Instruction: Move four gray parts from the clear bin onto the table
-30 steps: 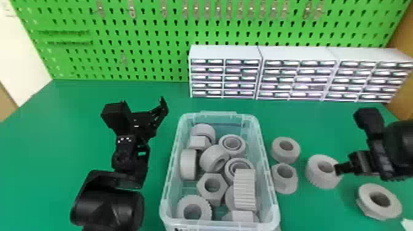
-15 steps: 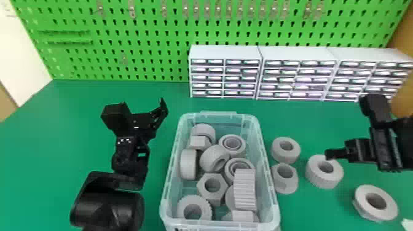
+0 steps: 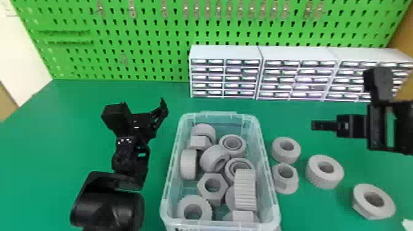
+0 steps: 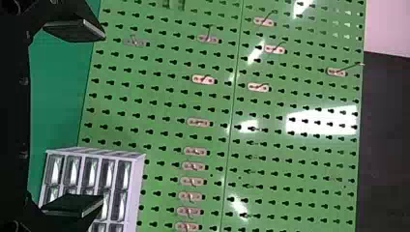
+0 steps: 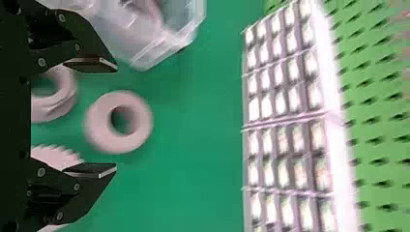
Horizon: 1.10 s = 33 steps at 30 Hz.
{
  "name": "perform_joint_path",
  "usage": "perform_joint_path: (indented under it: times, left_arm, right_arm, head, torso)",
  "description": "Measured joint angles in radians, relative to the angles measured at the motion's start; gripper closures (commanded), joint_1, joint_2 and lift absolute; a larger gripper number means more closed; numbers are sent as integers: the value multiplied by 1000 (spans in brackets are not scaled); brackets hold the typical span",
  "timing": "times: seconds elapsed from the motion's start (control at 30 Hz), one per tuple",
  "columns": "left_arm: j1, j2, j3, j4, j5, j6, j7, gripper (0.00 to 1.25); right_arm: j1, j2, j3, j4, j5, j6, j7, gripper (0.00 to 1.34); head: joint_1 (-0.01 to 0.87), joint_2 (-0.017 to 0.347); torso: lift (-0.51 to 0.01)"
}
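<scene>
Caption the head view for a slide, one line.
Four gray parts stand on the green table beside the clear bin, right pincer raised above them, left pincer across the bin.

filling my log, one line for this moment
four gray holed parts on green table, right of clear plastic bin; more parts inside; black right gripper open, empty; black left gripper open, empty
</scene>
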Motion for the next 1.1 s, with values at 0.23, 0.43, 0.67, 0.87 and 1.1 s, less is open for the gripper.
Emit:
perform_joint_path:
  times: [0.23,0.43,0.67,0.87,1.1]
  left_arm:
    - [0,0,1,0,0,0,0,102]
    - [-1,0,2,0,0,1,0,102]
    - [-3,0,0,0,0,2,0,102]
    - [-4,0,-2,0,0,2,0,102]
    - [-6,-1,-6,0,-3,2,0,102]
  right_arm:
    - [23,12,-6,-33,-43,-162,0,524]
    - [35,14,17,-48,-44,-291,35,522]
    - [65,36,29,-49,-6,-480,63,524]
    - [91,53,36,-49,33,-598,63,524]
    - [136,76,15,-28,84,-733,63,524]
  head:
    - [693,72]
    - [693,72]
    - [693,72]
    - [693,72]
    - [693,72]
  torso:
    - [-52]
    - [-52]
    - [-52]
    - [-52]
    - [-52]
